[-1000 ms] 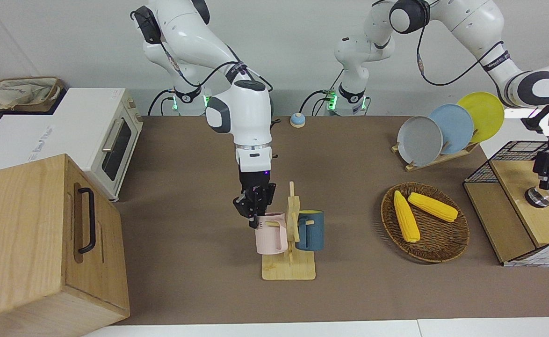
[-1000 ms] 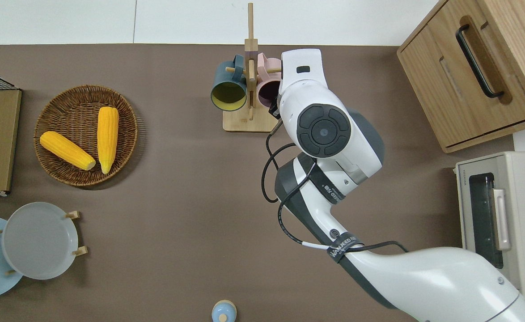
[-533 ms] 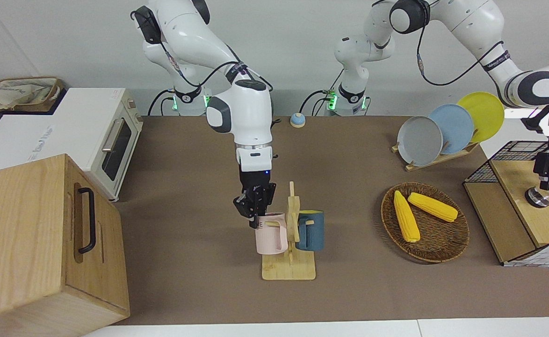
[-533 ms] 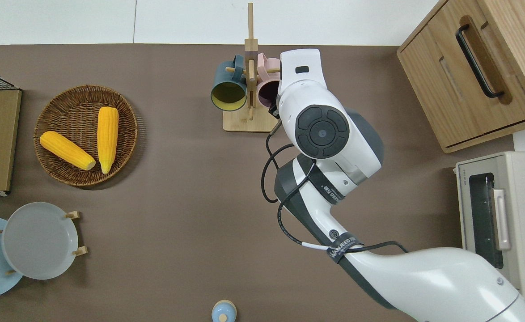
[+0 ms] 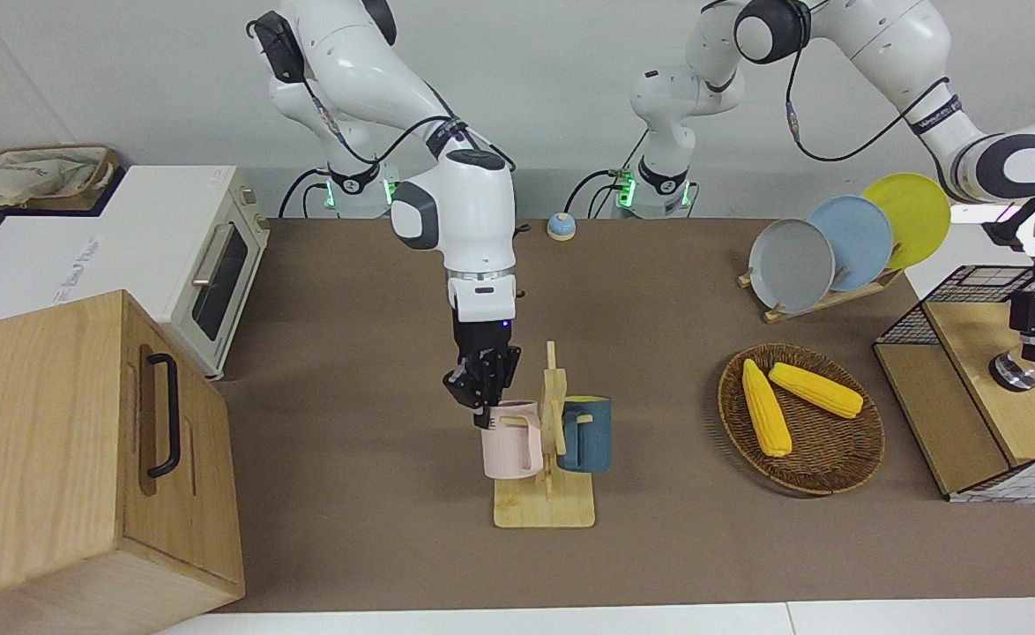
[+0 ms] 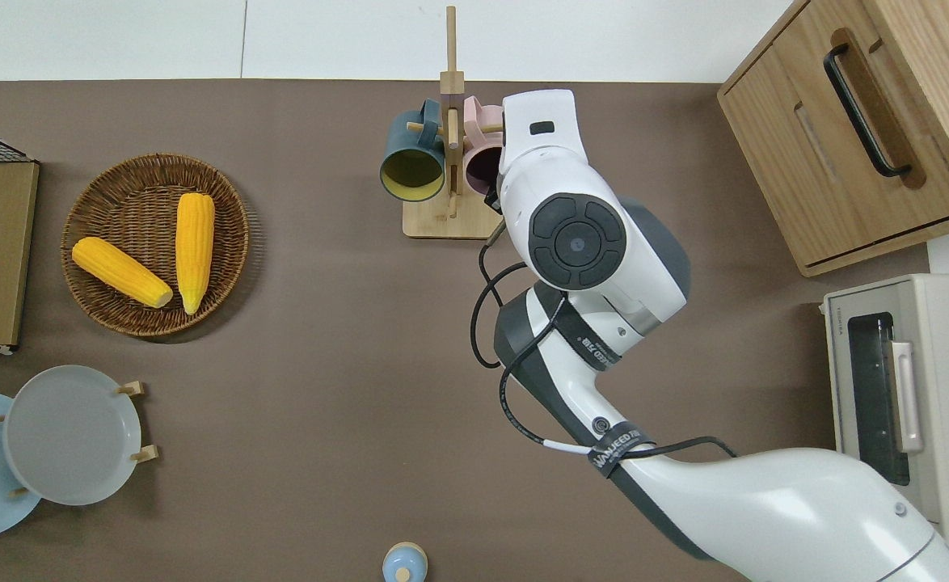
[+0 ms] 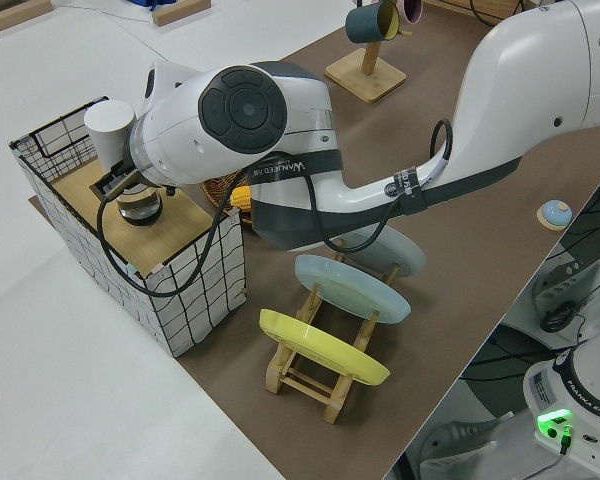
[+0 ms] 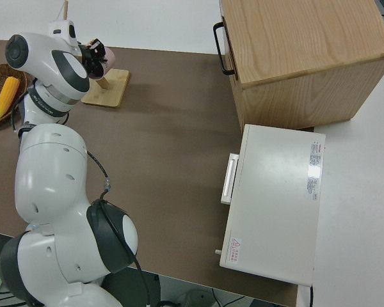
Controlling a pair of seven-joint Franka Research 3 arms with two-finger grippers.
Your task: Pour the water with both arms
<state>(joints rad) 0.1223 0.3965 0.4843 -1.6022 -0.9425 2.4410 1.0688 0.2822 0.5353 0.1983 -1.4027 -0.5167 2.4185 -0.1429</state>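
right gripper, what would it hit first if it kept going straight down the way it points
Most likely the pink mug hanging on the wooden mug rack: the right gripper points down at the mug's rim. Whether it already touches is unclear.

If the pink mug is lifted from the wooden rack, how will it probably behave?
The pink mug looks rigid and glossy, so probably slippery and breakable. It hangs by its handle on a peg of the wooden rack; pulled sideways, it may catch and tip the rack.

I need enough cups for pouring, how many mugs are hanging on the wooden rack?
2: a pale pink ceramic mug toward the right arm's end, a dark blue ceramic mug beside it. None seems hidden.
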